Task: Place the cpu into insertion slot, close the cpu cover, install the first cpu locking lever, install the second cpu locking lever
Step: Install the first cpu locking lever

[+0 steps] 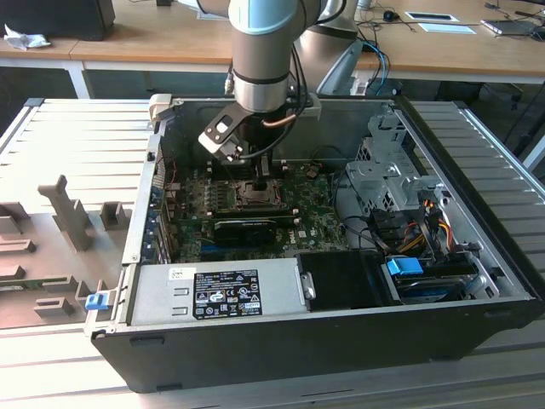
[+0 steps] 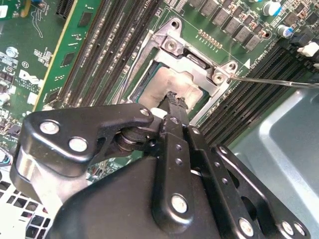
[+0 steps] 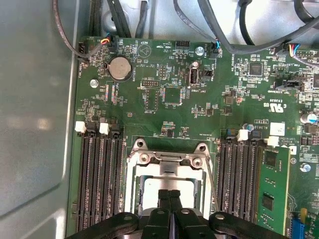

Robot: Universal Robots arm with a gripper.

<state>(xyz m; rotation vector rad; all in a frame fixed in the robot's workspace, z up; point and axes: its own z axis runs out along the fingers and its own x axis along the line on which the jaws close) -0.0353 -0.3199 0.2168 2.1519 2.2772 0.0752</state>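
Position of the cpu (image 3: 148, 196), a small flat square chip with a dull silver-grey top: seated in the insertion slot (image 3: 130, 185), the square silvery-rimmed socket, directly beneath the tips of the black hand (image 3: 169, 192). The cpu cover (image 3: 172, 172), a thin silver frame plate, lies around the chip, whose top shows through its opening. A thin steel lever rod (image 2: 269, 82) juts out to one side of the hand. Long black memory slots (image 3: 99, 179) flank the socket on the green motherboard (image 3: 174, 114). The board lies inside an open black computer case (image 1: 341, 341) on a grey ribbed worktop (image 1: 68, 128), with wooden desks (image 1: 153, 34) behind. The grey arm (image 1: 260, 51) reaches straight down. The hand's fingers are pressed together, gripping nothing, tips at the chip; contact cannot be told.
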